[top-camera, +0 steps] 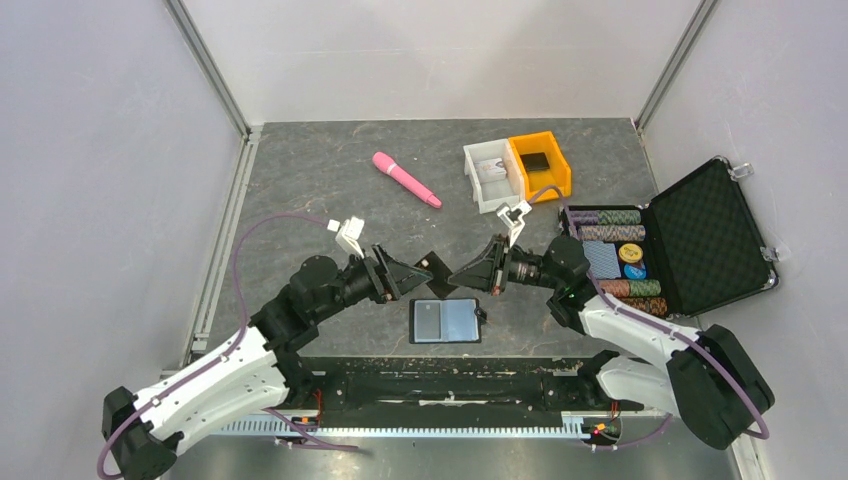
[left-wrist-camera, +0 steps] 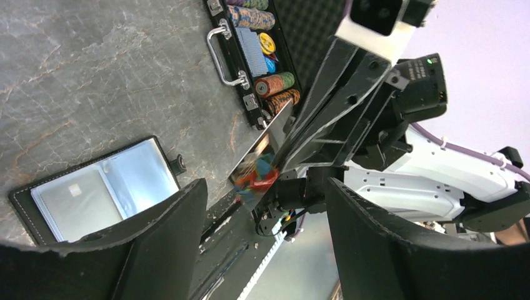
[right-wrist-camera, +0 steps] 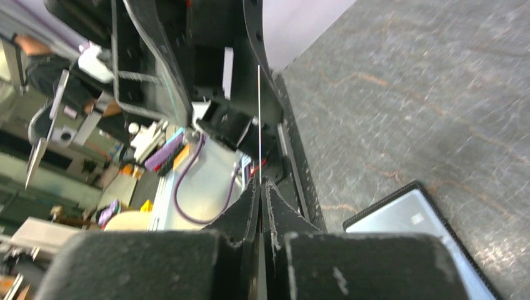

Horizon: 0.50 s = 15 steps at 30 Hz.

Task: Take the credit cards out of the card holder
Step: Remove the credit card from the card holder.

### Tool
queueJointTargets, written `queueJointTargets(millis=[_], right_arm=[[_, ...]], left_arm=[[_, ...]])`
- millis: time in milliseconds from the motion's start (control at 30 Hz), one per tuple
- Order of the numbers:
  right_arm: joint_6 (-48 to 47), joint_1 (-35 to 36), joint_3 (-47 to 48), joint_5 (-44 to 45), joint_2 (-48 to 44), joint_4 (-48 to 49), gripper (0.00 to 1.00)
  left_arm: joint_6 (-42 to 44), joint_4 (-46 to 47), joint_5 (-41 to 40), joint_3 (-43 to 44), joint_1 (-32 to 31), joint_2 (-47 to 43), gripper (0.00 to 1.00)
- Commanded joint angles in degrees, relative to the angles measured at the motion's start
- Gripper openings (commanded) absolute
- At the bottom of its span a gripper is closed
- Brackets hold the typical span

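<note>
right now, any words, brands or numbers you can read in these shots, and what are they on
None can be read.
card in the right gripper: colourful print, blurred.
yellow disc in the briefcase: mark too small.
label in the white bin: print too small.
card holder: no text showing.

No legible text in any view. Held card: red, blue and yellow print on its face, blurred, no words or numbers made out. White bin: a label-like slip inside, too small to read. Chips in case: striped edges only, no figures readable. Card holder: no readable marking.
</note>
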Motion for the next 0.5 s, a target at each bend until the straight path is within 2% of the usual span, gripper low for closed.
queueJointTargets(millis=[0,133,267,433,467], right_arm=[[-5.02,-0.1,1.73,-9.43,-1.53,-4.39,0.0],[-3.87,0.05,0.53,-13.06,-1.61,-2.49,0.0],[-5.27,0.09,0.52,-13.89,-2.76,-4.41,0.0],[-7.88,0.12,1.14,-14.0,-2.8,-8.74,0.0],[-8.27,-0.05,1.29,-12.69,-3.03,-10.06,0.01]], left_arm=[[9.71,-10.0,4.94,7.16,0.28,0.83,0.76],[10.95,-11.59,11.99,10.05,0.65,5.19,0.73],[9.77,-7.94,19.46,10.89,0.93,9.54,0.59],[7.58,-4.04,21.77,10.31,1.27,11.9,0.25],[7.01,-2.81,21.94,9.77,1.4,12.01,0.15]])
